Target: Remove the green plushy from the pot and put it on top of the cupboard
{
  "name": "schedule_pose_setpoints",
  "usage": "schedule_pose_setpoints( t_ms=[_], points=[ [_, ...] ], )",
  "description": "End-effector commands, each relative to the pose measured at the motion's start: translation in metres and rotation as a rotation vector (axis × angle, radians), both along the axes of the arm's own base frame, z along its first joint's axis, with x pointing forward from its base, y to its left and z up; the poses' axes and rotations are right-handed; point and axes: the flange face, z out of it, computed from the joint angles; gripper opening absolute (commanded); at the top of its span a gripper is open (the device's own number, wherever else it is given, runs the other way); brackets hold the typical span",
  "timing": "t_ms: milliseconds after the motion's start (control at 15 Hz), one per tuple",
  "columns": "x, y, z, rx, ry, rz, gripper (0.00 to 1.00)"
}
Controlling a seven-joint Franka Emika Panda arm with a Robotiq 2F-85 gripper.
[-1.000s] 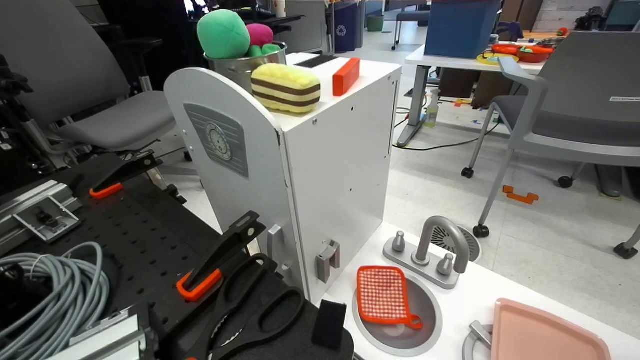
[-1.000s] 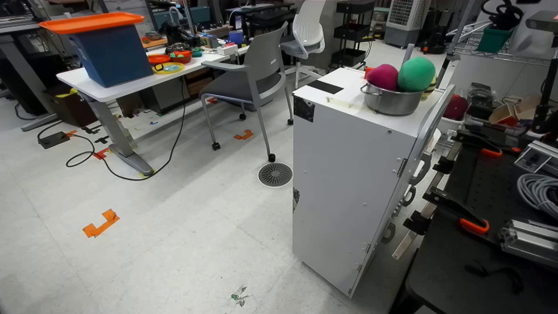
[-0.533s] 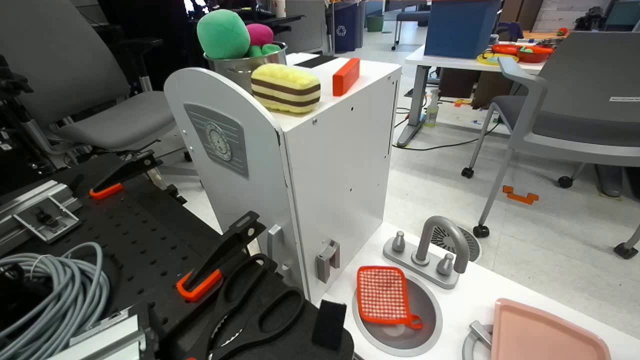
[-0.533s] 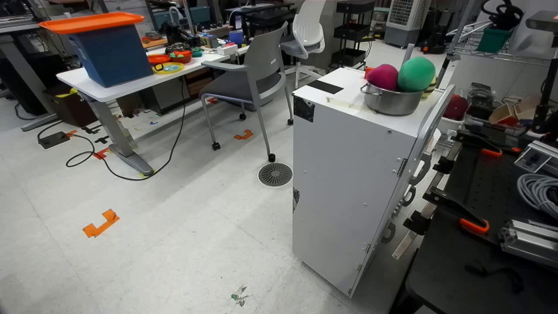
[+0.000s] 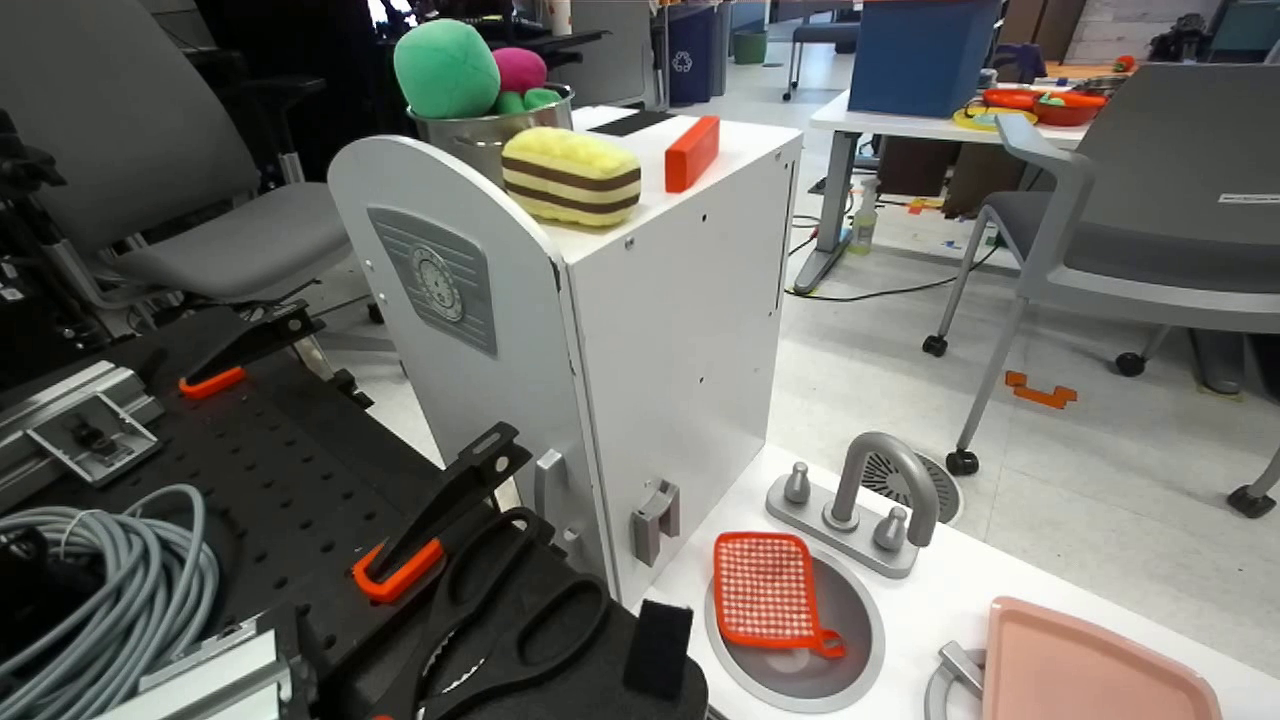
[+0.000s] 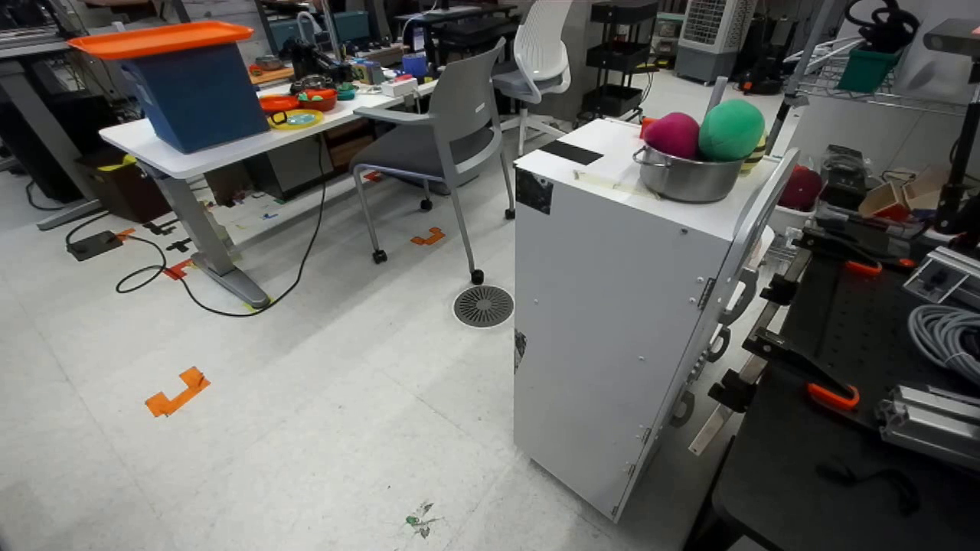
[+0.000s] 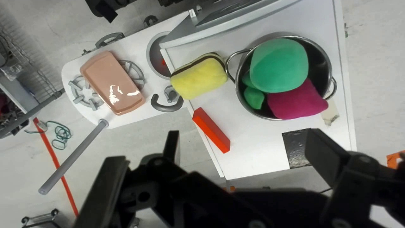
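The gripper (image 7: 243,142) hangs wide and empty, and the green plushy (image 7: 279,65) sits ahead of it in the pot (image 6: 686,182), by the panelled edge of the cupboard (image 5: 655,320), toward its corner farthest from the counter (image 5: 935,605).

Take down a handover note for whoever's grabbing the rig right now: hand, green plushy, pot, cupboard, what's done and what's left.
Hand: open, jaws wide apart, holding nothing; seen only in the wrist view.
Green plushy: in the pot, rising above the rim, next to the pink plushy.
Pot: standing on top of the cupboard. The yellow striped block and red block lie up there too.
Done: nothing of the transfer; the plushy is not yet out.
Left: grip the plushy, lift it clear of the pot, set it on the cupboard top, let go.
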Motion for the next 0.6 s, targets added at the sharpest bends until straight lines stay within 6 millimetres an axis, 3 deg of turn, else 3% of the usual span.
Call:
schedule_pose_setpoints(
  t_ms=[0,533],
  points=[
    [0.011,0.001,-0.010,0.056,-0.010,-0.063,1.00],
    [0.014,0.000,-0.029,0.154,0.024,-0.124,1.00]
  ],
)
